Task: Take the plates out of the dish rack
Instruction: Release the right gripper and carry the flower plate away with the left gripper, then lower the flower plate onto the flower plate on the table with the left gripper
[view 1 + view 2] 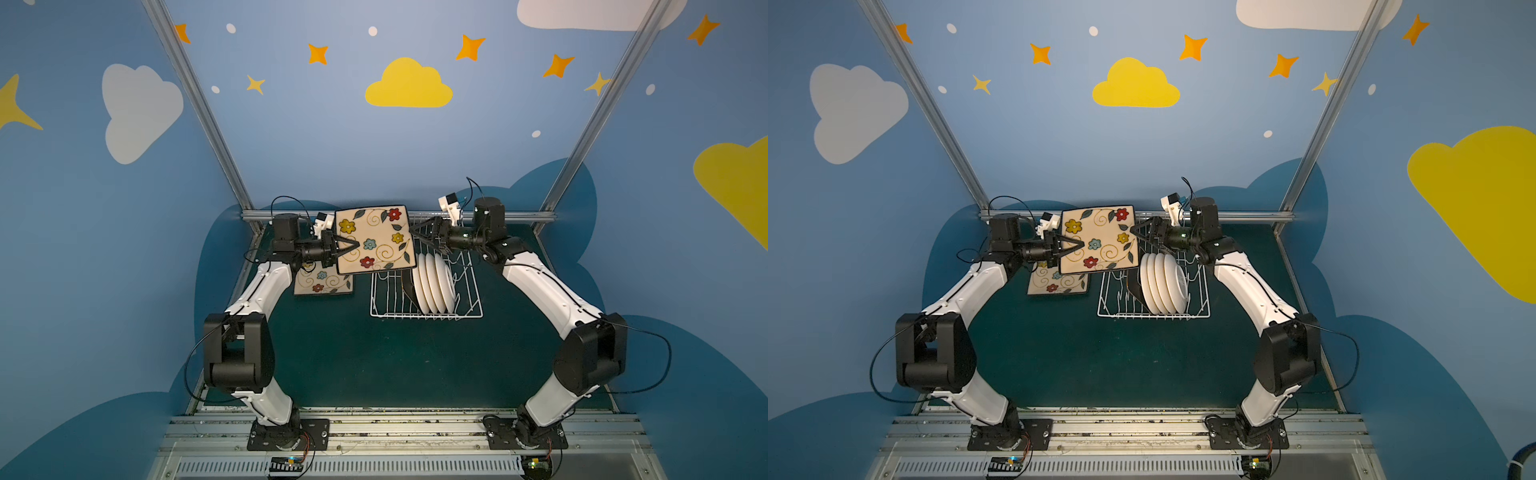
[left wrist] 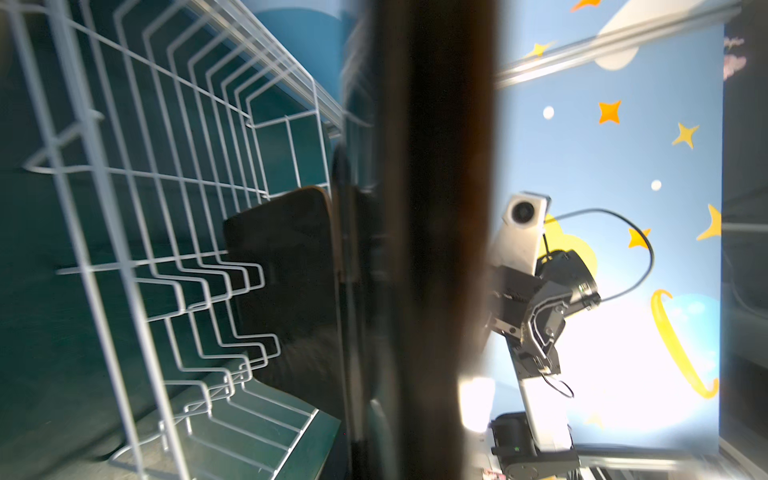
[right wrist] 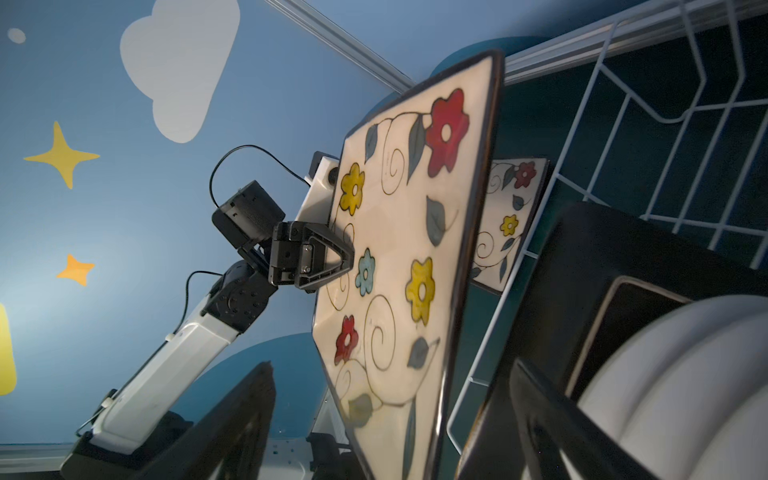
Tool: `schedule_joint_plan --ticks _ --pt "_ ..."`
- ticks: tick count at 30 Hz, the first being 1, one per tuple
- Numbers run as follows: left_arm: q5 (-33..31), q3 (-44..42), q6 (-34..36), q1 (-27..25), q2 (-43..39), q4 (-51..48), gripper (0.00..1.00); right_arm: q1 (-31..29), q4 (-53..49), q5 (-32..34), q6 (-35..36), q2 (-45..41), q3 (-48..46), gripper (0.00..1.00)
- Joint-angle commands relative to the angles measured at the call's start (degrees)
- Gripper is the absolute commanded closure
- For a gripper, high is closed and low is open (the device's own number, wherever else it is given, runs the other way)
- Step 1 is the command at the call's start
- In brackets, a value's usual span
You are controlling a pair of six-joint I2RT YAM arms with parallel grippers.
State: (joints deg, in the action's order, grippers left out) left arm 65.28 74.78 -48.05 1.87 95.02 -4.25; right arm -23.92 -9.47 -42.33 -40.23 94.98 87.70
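Gripping the square floral plate (image 1: pixel 374 239) by its left edge with the left tool (image 1: pixel 353 245), tilted, aloft above the dish rack (image 1: pixel 469 291) near its far-left corner; released at the right tool (image 1: pixel 417 235), jaws spread just beside the right edge; likely leftward next, toward the flat floral plate (image 1: pixel 324 283) on the counter (image 1: pixel 374 361).

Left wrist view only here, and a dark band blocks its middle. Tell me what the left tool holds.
Observer: The left tool is shut on the left edge of a square floral plate, held in the air.
Operator: Report the right tool.
Observer: The right tool is open, its jaws either side of that plate's right edge.
Operator: List what is already unloaded.
Observer: A second floral plate lies flat on the table, left of the dish rack.
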Motion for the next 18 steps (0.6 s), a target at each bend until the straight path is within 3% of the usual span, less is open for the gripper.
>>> schedule_joint_plan --ticks 1,8,12,18 --pt "5.0 7.5 7.8 2.7 -5.1 -3.6 0.97 -0.1 -7.1 4.4 8.1 -3.2 2.2 0.12" --pt "3.6 13.2 20.8 9.7 -4.9 -19.9 0.97 -2.4 -13.3 11.4 18.2 -6.6 1.2 0.12" --pt "-0.5 18.2 32.5 12.6 -3.4 -34.1 0.97 -4.6 -13.9 18.2 22.4 -9.0 -0.7 0.12" --pt "-9.4 24.6 47.4 14.4 0.9 -50.5 0.97 -6.1 -16.0 23.1 26.8 -10.6 -1.3 0.12"
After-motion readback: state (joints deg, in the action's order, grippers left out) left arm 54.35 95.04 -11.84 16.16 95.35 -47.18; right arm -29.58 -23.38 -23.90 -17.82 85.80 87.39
